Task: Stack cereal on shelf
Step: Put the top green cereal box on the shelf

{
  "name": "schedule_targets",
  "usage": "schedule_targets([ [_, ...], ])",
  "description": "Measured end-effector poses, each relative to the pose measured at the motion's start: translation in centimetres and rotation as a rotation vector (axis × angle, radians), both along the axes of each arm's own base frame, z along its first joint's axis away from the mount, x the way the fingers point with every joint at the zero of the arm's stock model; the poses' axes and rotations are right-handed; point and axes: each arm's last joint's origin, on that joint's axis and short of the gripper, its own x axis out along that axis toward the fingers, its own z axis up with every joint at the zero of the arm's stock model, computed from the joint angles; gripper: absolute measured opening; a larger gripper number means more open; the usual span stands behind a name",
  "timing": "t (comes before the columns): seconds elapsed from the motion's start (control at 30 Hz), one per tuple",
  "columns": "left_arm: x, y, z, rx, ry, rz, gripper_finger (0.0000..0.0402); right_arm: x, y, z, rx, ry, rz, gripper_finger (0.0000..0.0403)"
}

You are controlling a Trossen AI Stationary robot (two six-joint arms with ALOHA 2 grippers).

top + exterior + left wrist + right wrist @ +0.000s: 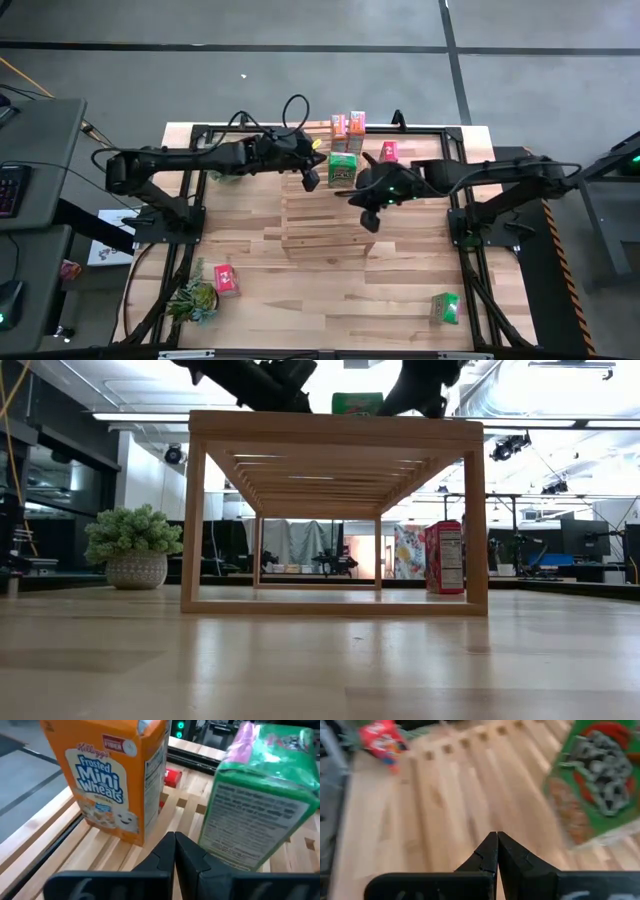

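Observation:
The light-wood slatted shelf stands in the middle of the table; the low view shows it as an open frame. One green cereal box stands on the shelf's far end. My left gripper is shut and empty, just left of that box. My right gripper is shut and empty over the shelf's right side, nearer than the box. Two orange boxes stand on the shelf's far end.
A red box stands on the table right of the shelf's far end. Another red box lies near left by a potted plant. A second green box is near right. A black frame rims the table.

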Motion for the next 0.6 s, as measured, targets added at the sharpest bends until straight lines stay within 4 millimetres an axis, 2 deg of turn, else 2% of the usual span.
schedule_targets([
  [0.33,0.5,-0.1,0.5,-0.024,-0.081,-0.052,0.0,0.2,-1.9,-0.4,-0.082,0.03,-0.085,0.0],
  [0.6,0.9,-1.5,0.3,-0.087,-0.095,-0.096,0.0,0.0,-2.4,-0.6,-0.103,0.056,-0.08,0.0],
])
